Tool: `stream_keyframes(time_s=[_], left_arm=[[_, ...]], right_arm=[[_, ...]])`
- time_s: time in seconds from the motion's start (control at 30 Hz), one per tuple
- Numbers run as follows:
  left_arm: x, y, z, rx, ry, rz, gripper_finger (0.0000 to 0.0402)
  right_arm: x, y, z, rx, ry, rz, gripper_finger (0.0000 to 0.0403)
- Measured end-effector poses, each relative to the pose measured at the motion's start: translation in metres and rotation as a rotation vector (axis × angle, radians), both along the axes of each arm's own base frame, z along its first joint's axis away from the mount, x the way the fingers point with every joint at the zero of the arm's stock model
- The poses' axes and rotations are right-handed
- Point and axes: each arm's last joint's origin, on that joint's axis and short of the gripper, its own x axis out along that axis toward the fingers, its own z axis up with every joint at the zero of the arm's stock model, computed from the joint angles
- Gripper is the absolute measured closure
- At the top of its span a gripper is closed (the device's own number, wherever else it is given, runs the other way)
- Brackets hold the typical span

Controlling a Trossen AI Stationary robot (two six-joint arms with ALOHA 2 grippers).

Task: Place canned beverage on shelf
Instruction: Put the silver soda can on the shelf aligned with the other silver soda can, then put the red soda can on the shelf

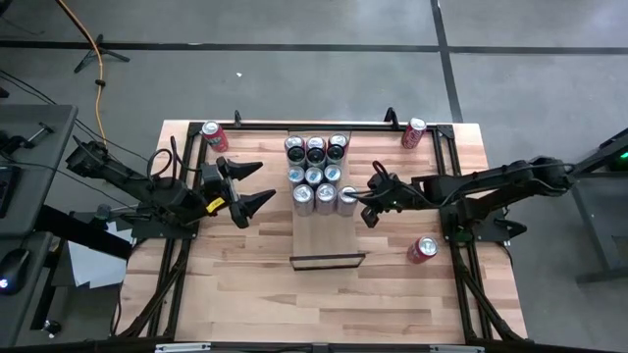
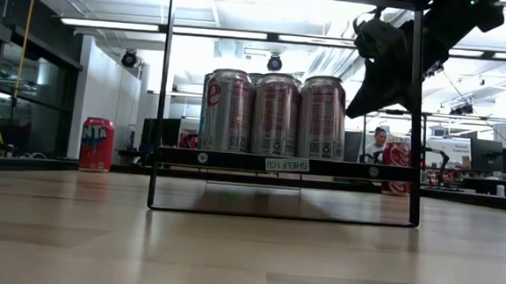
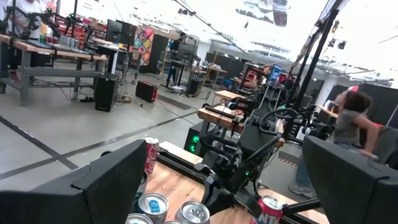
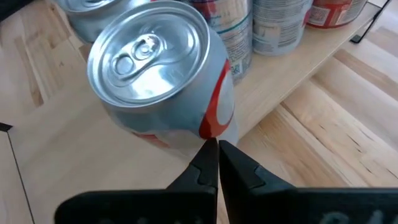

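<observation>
A silver canned beverage (image 1: 346, 199) with a red mark on its side stands upright on the shelf (image 1: 328, 240), at the right end of the front row of cans. The right wrist view shows its top (image 4: 147, 53) from close above, pull tab facing up, resting on the pale board. With the other cans (image 1: 315, 173) it makes three rows of three, filling the back half of the shelf; the front half of the board is bare. In the low view the front row (image 2: 275, 113) shows as three cans side by side on the raised board between thin black rails.

The right tool (image 1: 367, 200) sits just beside this can on its right, fingers pressed together, their tips (image 4: 217, 163) against the can's side; it grips nothing.

The left tool (image 1: 251, 186) hangs over the counter (image 1: 245, 294) left of the shelf, its fingers spread wide and empty.

Three red cans lie loose on the counter: one at the back left corner (image 1: 214, 136), one at the back right (image 1: 413, 132), one right of the shelf nearer the front (image 1: 423, 249).
</observation>
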Motion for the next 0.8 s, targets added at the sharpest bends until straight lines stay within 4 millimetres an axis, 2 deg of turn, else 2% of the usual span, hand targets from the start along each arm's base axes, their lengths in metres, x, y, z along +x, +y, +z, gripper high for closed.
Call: stream_keyframes(time_s=[0.37, 0.6, 0.8], left_arm=[[0.000, 0.000, 0.000, 0.002, 0.004, 0.000, 0.0023], [0.000, 0.000, 0.000, 0.016, 0.011, 0.004, 0.0023], [-0.007, 0.005, 0.006, 0.051, 0.048, 0.056, 0.0023]], right_arm=[[0.013, 0.001, -0.008, -0.006, -0.029, 0.016, 0.0403], [0.014, 0.001, -0.009, -0.012, -0.024, 0.022, 0.0403], [-0.004, -0.002, 0.001, -0.046, 0.084, -0.006, 0.0403]])
